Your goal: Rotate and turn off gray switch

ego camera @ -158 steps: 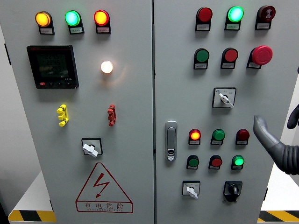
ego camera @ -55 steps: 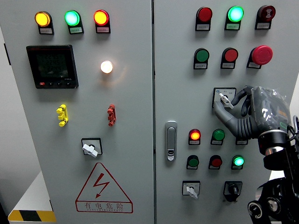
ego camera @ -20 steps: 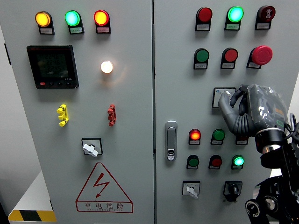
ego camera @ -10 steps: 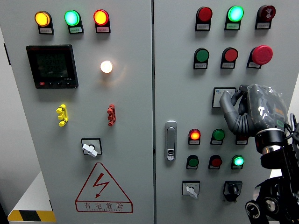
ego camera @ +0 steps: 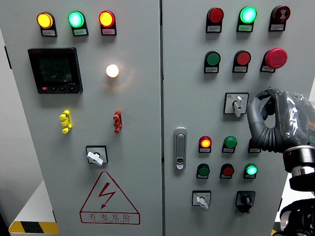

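Right hand [ego camera: 268, 120] hung with fingers curled, gripping nothing; gray switch [ego camera: 237, 104] stood just left of it, handle upright.

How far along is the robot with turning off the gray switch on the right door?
Done, apparently: the gray switch now points straight up, where it slanted before. In hand: the right hand has let go, fingers curled just right of it. Left: only pulling the arm away; the panel lamps give no confirmation.

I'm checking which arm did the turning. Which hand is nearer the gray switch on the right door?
Right. The right hand sits just right of the gray switch, fingers curled, not touching it. The left hand is out of view.
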Motion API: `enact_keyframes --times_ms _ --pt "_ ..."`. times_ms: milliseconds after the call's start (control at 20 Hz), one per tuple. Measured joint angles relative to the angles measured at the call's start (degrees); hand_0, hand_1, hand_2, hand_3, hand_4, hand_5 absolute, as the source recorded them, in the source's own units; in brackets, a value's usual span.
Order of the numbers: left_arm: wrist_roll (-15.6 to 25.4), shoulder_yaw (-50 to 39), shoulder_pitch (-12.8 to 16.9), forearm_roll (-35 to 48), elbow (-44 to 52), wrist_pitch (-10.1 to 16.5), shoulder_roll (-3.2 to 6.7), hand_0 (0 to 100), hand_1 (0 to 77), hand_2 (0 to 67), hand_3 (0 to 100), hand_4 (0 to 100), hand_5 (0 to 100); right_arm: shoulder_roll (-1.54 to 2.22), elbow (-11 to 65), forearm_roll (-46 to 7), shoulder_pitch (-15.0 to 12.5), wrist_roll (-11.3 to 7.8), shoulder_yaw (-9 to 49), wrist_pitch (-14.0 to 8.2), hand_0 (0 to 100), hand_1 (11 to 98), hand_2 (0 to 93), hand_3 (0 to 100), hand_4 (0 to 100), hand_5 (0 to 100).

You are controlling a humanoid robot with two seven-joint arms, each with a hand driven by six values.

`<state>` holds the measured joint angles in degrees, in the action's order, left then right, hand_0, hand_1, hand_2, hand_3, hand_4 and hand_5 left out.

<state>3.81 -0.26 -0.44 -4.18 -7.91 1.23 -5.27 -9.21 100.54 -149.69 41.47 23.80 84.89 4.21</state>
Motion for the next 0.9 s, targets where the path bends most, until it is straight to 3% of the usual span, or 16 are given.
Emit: enact_keyframes --times_ms 250,300,450,600,750,900 --pt "0.00 0.00 0.00 0.00 0.00 0.00 0.00 0 0.0 12.9 18 9 12 0.08 7.23 -1.04 -4.53 -0.63 -1.17 0.51 76 33.1 36.6 53 36 54" --pt "0.02 0.00 0.00 0.00 0.00 0.00 0.00 0 0.0 12.9 18 9 12 0.08 8.74 -1.14 -5.65 -1.11 -1.34 0.58 75 34.7 33.0 46 29 44" --pt "0.03 0.00 0.00 0.00 0.00 0.00 0.00 0 0.0 12.9 18 9 12 0.11 13.81 -1.30 -9.39 -1.97 -2.17 1.14 71 37.5 27.9 39 22 31" --pt "0.03 0.00 0.00 0.00 0.00 0.01 0.00 0 0.0 12.9 18 9 12 0.17 17.63 -2.23 -12.31 -3.89 -2.35 1.70 69 39.8 24.9 35 18 27" --pt "0.02 0.00 0.00 -0.01 0.00 0.00 0.00 0 0.0 12.9 18 9 12 0.24 18.76 -4.70 -14.31 -6.18 -2.34 0.77 68 41.9 23.6 33 17 26" --pt "-0.03 0.00 0.00 -0.02 0.00 0.00 0.00 0 0.0 12.9 18 9 12 0.25 18.94 -7.55 -15.42 -10.64 -2.14 -1.63 67 43.2 23.3 33 16 26"
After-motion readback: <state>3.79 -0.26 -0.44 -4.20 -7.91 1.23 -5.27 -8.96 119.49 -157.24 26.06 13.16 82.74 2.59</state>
